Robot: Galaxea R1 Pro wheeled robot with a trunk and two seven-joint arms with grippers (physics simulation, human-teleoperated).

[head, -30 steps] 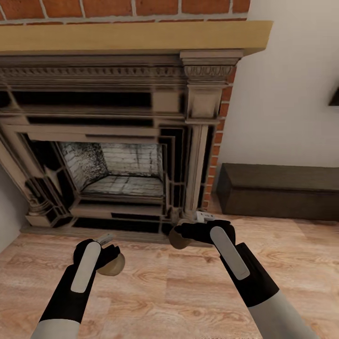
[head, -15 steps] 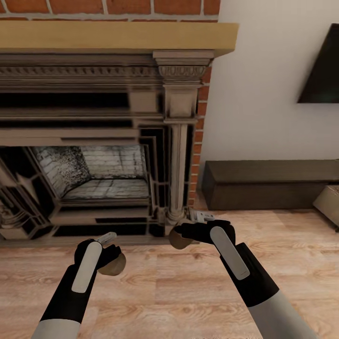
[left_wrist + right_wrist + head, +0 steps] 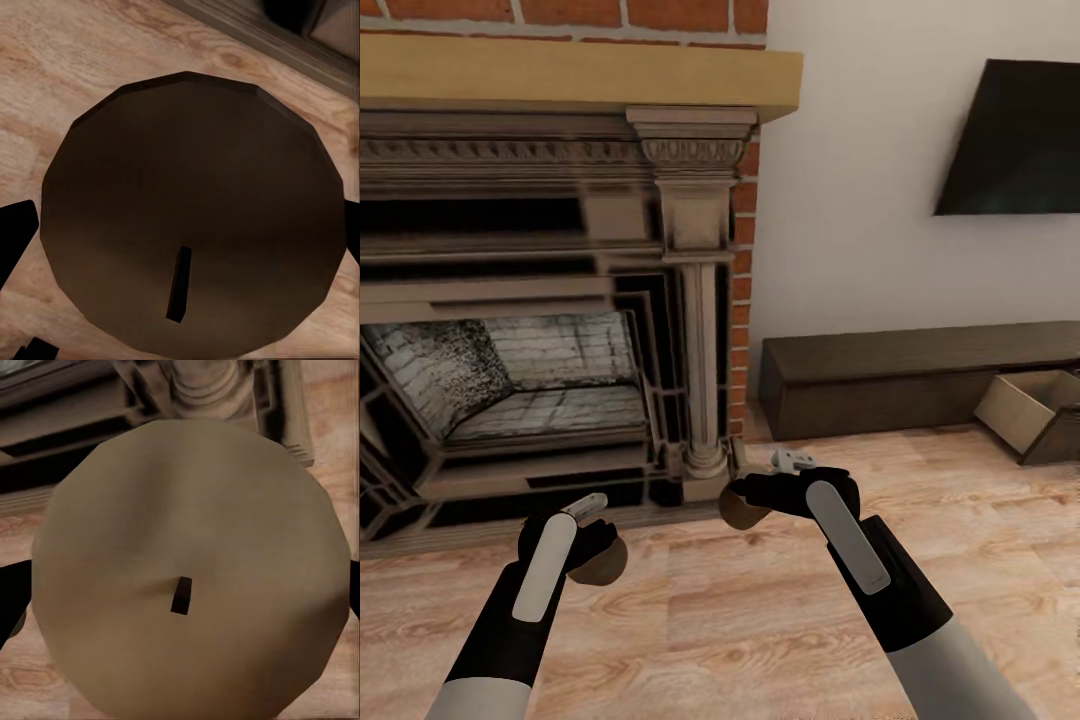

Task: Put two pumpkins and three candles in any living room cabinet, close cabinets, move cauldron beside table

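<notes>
My view has swung right over the last second: the fireplace [image 3: 540, 330] has slid left, and the TV [image 3: 1015, 140] and cabinet [image 3: 920, 375] with its open drawer [image 3: 1028, 410] have come in. I judge I am turning to stow both candles. My left jaws [image 3: 592, 545] are clamped on the brown candle [image 3: 191, 214], arm stretched forward, low over the floor [image 3: 740, 620]. My right jaws [image 3: 755, 495] clamp the tan candle [image 3: 191, 566], forearm angled inward.
</notes>
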